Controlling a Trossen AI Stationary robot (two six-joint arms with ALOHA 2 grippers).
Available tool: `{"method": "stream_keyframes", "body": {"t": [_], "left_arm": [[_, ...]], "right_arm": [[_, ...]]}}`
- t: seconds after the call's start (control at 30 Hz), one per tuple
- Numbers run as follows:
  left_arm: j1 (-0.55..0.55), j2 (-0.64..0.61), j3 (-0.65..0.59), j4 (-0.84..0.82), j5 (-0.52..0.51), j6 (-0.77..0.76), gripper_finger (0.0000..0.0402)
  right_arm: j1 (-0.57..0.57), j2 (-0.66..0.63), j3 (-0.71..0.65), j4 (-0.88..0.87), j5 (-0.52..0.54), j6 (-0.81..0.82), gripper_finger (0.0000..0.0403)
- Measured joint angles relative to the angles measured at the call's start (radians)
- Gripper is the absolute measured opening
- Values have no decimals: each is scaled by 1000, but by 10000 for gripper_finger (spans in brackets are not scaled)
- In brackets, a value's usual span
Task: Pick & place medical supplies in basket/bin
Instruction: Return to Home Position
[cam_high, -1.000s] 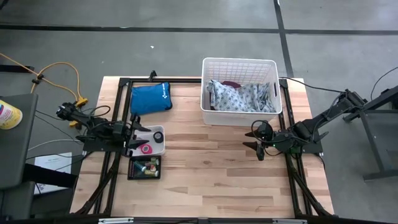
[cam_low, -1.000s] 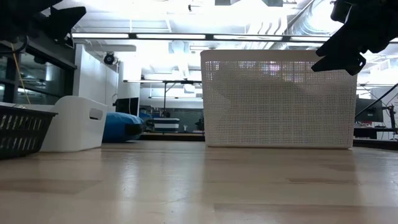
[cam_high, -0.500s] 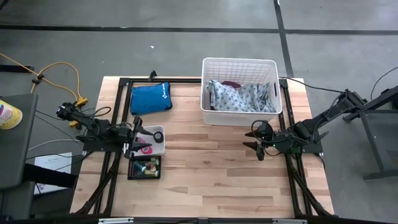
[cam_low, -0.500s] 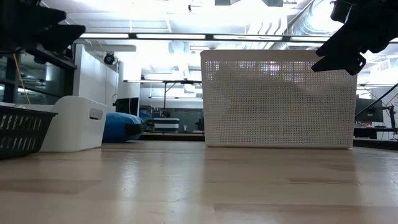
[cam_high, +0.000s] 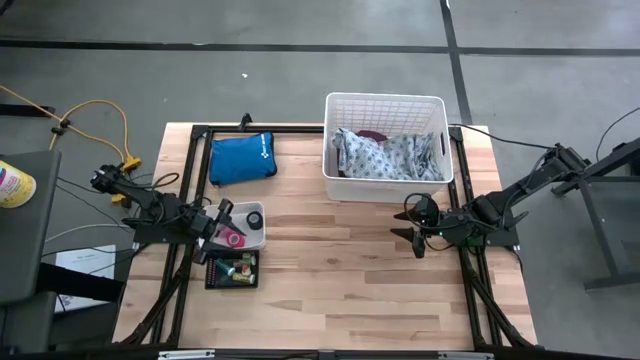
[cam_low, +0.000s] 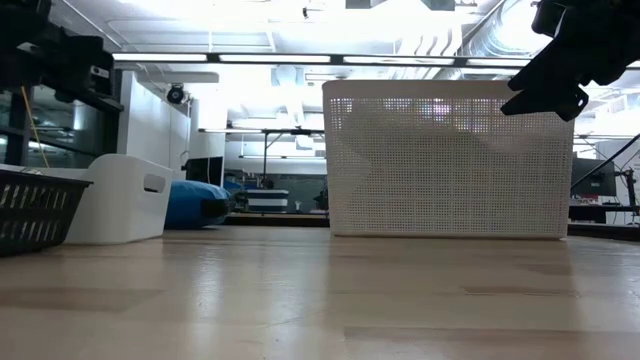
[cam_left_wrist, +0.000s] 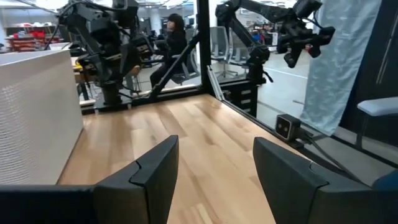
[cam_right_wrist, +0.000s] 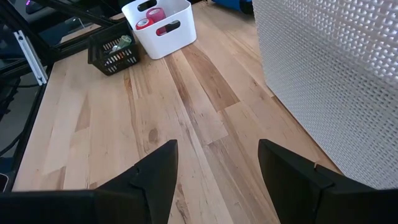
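The left gripper (cam_high: 218, 218) is hovering over the tray (cam_high: 262, 228), at the edge nearest its own arm; its fingers (cam_left_wrist: 155, 177) are standing apart, released, with nothing between them. The right gripper (cam_high: 415, 228) is hanging above bare table (cam_high: 340, 300), just in front of the basket (cam_high: 385, 190) and near its right end; its fingers (cam_right_wrist: 292, 177) are also spread wide and holding nothing. The grey-patterned garment (cam_high: 385, 157) is lying crumpled inside the basket, filling most of it; the maroon garment (cam_high: 373, 135) is showing only as a sliver behind it, against the far wall. Pink rolls (cam_right_wrist: 147, 23) are sitting in the tray; the crate (cam_right_wrist: 102, 59) is standing just beside the tray, on its near side, and is holding small supplies too tiny to tell apart. A blue pouch (cam_high: 241, 158) is lying flat on the table to the left of the basket, beyond the tray. In the left wrist view a person (cam_left_wrist: 174, 34) is sitting in the room beyond the table.
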Motion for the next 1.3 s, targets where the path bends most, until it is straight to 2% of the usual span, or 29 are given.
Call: {"method": "stream_keyframes", "body": {"t": [0.3, 1.3], "left_arm": [[0, 0, 0, -17, -33, -23, 201], [0, 0, -22, 11, -17, -8, 201]], "right_arm": [[0, 0, 0, 0, 0, 0, 210], [0, 0, 0, 0, 0, 0, 210]]}}
